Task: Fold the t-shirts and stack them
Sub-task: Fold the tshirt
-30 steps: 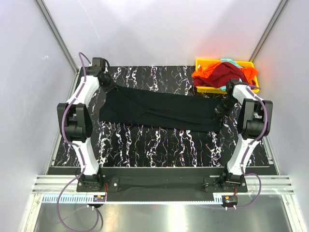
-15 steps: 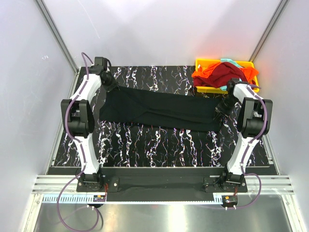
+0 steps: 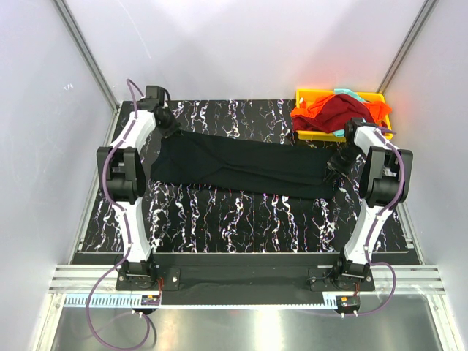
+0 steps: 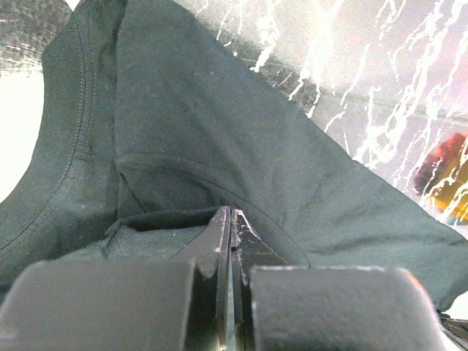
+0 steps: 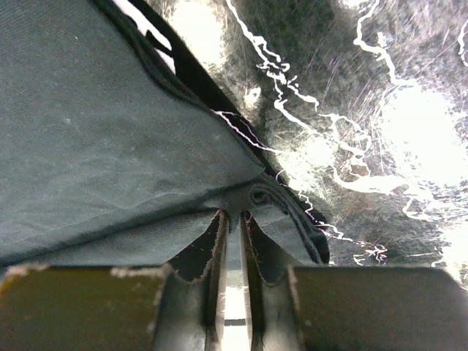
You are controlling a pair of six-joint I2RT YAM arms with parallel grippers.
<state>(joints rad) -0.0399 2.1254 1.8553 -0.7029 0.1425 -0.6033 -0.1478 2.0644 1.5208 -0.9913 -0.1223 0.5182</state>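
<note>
The left gripper (image 4: 230, 219) is pinched tight, its two fingers pressed together with a tuck of dark cloth caught at their tips. The right gripper (image 5: 232, 216) is nearly as narrow, with only a slit between its fingers and a rolled hem clamped at the tips. Both hold the same black t-shirt (image 3: 241, 167), one at each end. The shirt is drawn out between them into a long band whose long axis runs left to right across the marbled surface (image 3: 234, 219), slanting slightly so that the left end sits farther from the arm bases than the right. The left grip is at the far-left corner and the right grip is partway along the right-hand edge, so most of the cloth lies on the near side of the line between the two grippers. That is the relation the fold probably depends on: carrying the held edge toward the bases should lay it over the near edge. Neither arm is nearer, since each already has its own end. Just beyond the right gripper, the yellow tray (image 3: 385, 111) holds the waiting pile (none of it folded): a dark red t-shirt (image 3: 344, 110) over an orange t-shirt (image 3: 311, 115), with a bit of a teal t-shirt (image 3: 349, 92) showing behind.
</note>
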